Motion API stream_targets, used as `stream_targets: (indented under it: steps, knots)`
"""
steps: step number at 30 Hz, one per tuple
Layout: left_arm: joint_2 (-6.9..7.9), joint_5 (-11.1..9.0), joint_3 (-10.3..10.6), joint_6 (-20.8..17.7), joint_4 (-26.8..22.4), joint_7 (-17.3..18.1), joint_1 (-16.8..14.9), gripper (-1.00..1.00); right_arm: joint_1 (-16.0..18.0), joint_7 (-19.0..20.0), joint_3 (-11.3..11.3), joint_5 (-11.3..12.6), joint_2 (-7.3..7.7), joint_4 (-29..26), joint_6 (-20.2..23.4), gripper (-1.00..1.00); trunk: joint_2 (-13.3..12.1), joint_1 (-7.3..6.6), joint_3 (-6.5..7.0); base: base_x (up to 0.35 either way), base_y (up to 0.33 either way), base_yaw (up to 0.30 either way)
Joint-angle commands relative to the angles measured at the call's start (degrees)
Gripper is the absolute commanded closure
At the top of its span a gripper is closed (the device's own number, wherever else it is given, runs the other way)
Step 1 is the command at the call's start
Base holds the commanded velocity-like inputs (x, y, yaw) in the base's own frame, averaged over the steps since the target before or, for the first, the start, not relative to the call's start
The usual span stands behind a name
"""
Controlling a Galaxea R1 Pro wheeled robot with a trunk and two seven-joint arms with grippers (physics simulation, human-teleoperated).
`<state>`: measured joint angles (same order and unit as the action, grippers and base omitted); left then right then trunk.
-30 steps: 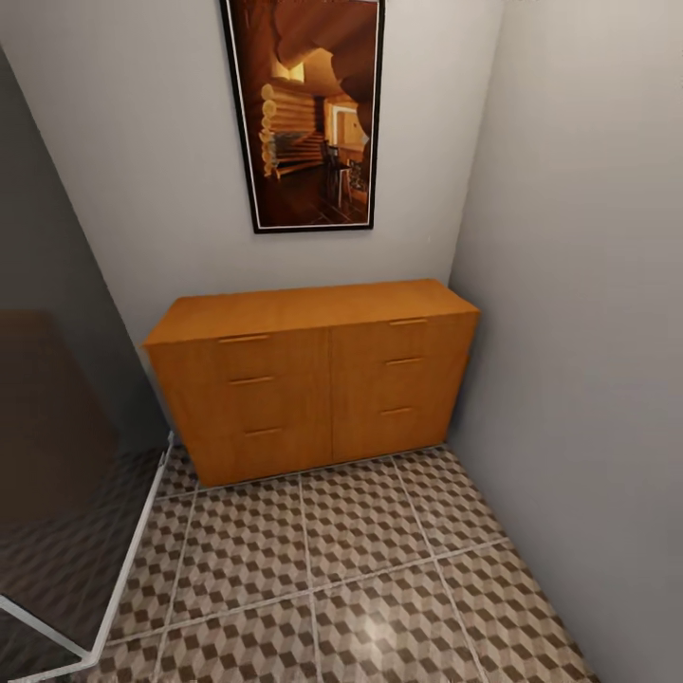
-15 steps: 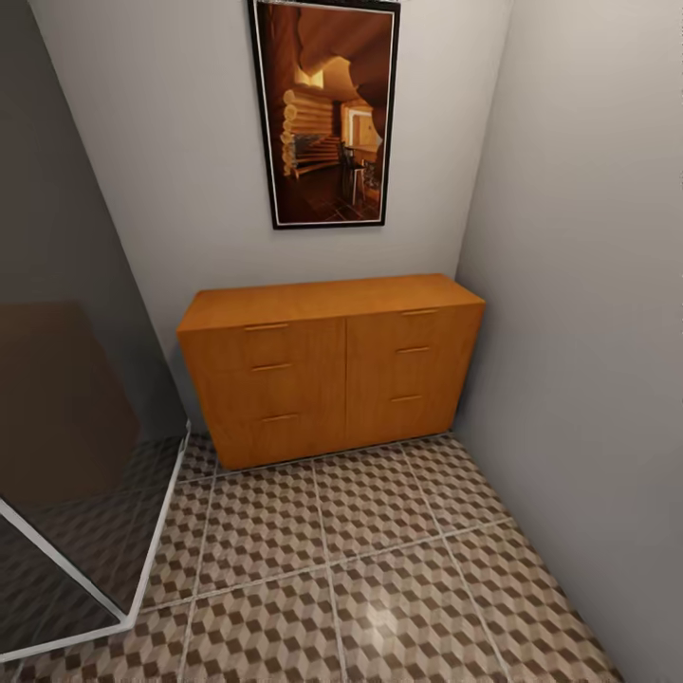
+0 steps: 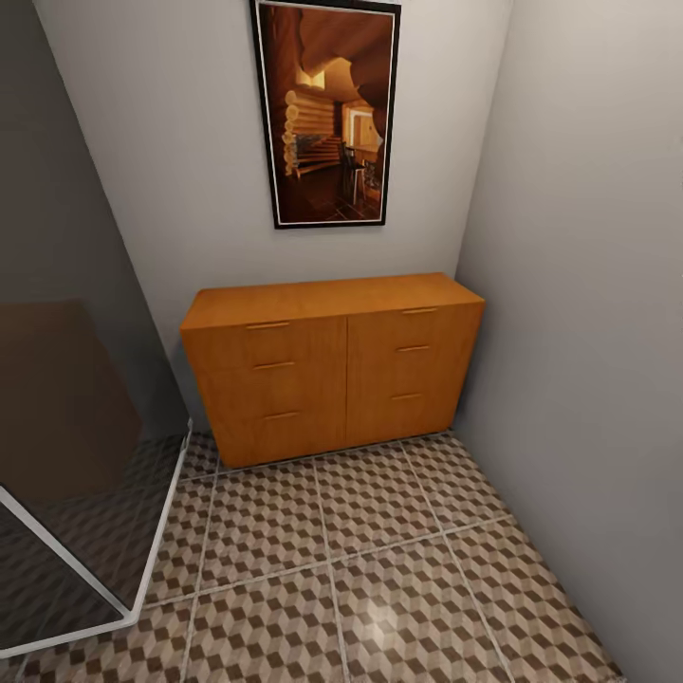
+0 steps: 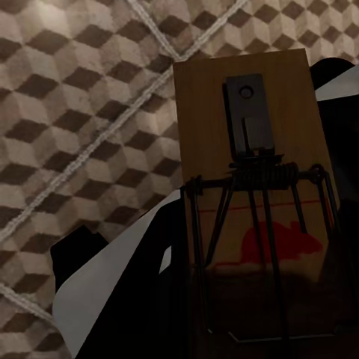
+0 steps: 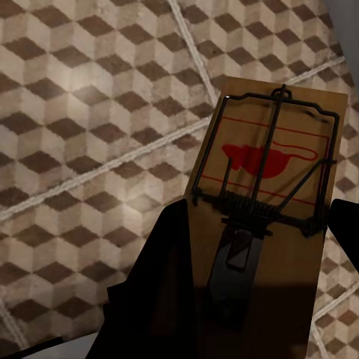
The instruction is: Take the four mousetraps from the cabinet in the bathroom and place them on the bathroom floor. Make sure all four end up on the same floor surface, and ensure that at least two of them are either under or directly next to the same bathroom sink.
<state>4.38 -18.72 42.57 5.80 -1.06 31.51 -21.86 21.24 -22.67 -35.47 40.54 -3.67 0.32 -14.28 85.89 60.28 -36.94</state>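
Observation:
The orange-brown cabinet [image 3: 332, 379] stands against the back wall with all six drawers closed. Cube-patterned bathroom floor [image 3: 379, 569] stretches in front of it. In the left wrist view, a wooden mousetrap [image 4: 247, 127] with a red mouse print sits between the dark fingers [image 4: 127, 314] of my left gripper [image 4: 247, 292], held above the tiles. In the right wrist view, my right gripper [image 5: 254, 292] is shut on a second mousetrap [image 5: 273, 172], with a finger [image 5: 161, 299] on each side of it. The bathroom sink is out of view.
A glass shower screen [image 3: 66, 427] with a white frame [image 3: 156, 541] borders the floor at the left. A grey wall [image 3: 588, 332] closes the right side. A framed picture [image 3: 327, 114] hangs above the cabinet.
The head view shifted, so the cabinet now looks a little farther and more to the right than a second ago. That is camera motion. Since half a second ago almost nothing differs.

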Motion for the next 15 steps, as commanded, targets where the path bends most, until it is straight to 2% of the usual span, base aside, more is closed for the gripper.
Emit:
stream_targets:
  steps: [1,5,15]
  knots:
    - [0.02,-0.3,0.5,0.4,0.0,-0.1,0.0,1.0,0.0,-0.1,-0.5,0.6,-0.02,0.0,-0.2,1.0,0.0,0.0,-0.05,0.0,0.0,-0.046]
    - [0.02,-0.3,0.5,0.4,0.0,-0.1,0.0,1.0,0.0,-0.1,-0.5,0.6,-0.02,0.0,-0.2,1.0,0.0,0.0,0.05,0.0,0.0,-0.187]
    - [0.03,-0.3,0.5,0.4,0.0,-0.1,0.0,1.0,0.0,-0.1,-0.5,0.6,-0.02,0.0,-0.2,1.0,0.0,0.0,0.46,0.0,0.0,-0.276]
